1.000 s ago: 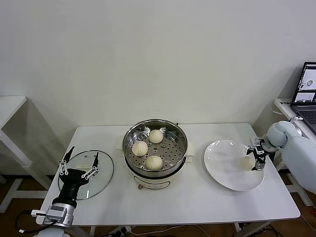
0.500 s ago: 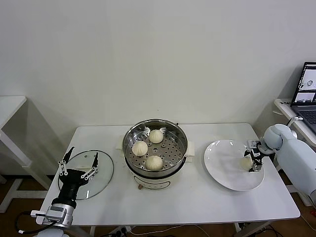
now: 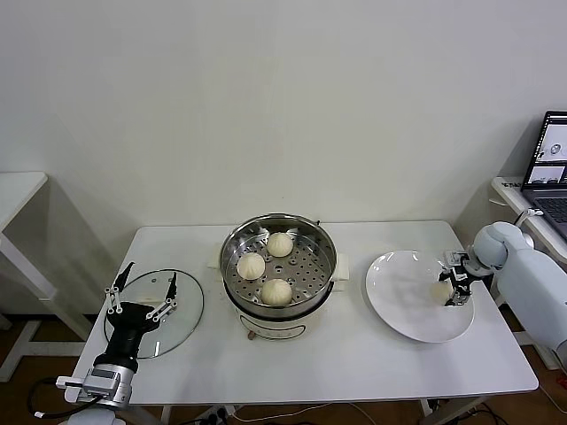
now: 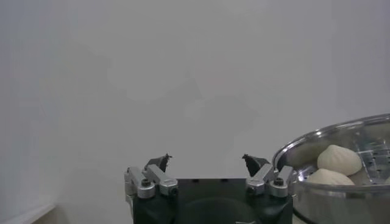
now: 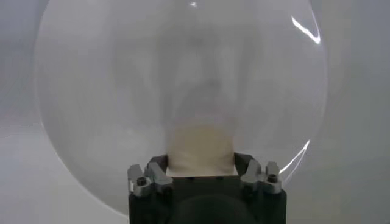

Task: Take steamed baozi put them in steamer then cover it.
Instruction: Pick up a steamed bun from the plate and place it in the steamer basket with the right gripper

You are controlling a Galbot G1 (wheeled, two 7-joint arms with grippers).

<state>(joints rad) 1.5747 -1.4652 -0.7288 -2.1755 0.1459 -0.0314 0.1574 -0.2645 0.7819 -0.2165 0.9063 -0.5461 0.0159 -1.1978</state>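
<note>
Three cream-white baozi (image 3: 277, 291) lie on the perforated tray of the shiny steel steamer (image 3: 324, 242) at the table's middle; two of them show in the left wrist view (image 4: 339, 159). A fourth baozi (image 3: 440, 290) sits on the right side of the white plate (image 3: 399, 292). My right gripper (image 3: 454, 285) is down over it, and in the right wrist view its fingers press both sides of that baozi (image 5: 201, 149). The clear glass cover (image 3: 184, 312) lies flat at the left. My left gripper (image 3: 146, 278) rests open above the cover, holding nothing.
A laptop (image 3: 554, 164) stands on a side desk beyond the table's right edge. Another white table (image 3: 18, 190) is at the far left. Bare tabletop runs along the front edge (image 3: 337, 363).
My right gripper has edged a little towards the plate's middle and closed its fingers around the baozi there. The left arm, cover and steamer have not moved.
</note>
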